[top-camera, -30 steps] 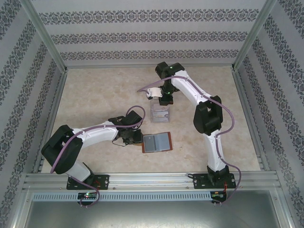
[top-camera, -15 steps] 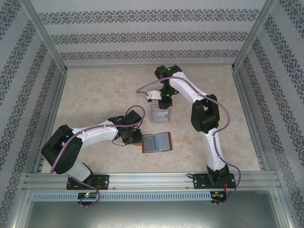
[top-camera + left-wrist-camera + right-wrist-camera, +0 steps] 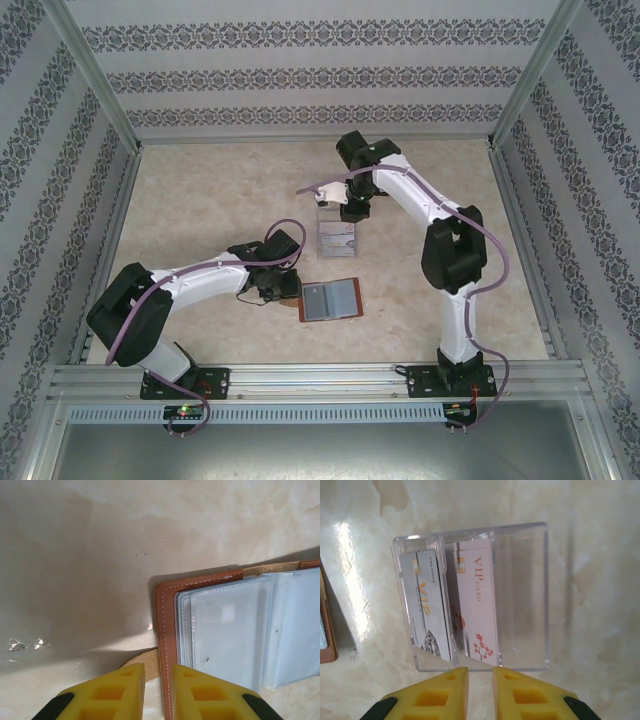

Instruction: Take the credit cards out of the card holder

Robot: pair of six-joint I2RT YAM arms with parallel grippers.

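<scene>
Card holder (image 3: 330, 298) is laid open at mid-frame in the top view; its brown edge and strap tab (image 3: 147, 659) are below the part-open left gripper (image 3: 159, 670). Two credit cards (image 3: 477, 600) are stood in the clear stand (image 3: 525, 595), upper centre of the right wrist view; right gripper (image 3: 480, 672) is seen below it, fingers slightly parted, nothing held. Cards are judged light, stiff and slick; an exposed short edge is best taken.

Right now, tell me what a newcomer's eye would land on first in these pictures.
The clear acrylic tiered stand at the middle of the table stands out, with a grey VIP card and a pale pink blossom-printed VIP card in its slots, just ahead of the right gripper. Nearer the front, the reddish-brown leather card holder lies open, grey-blue sleeves up, with the left gripper at its strap edge.
</scene>
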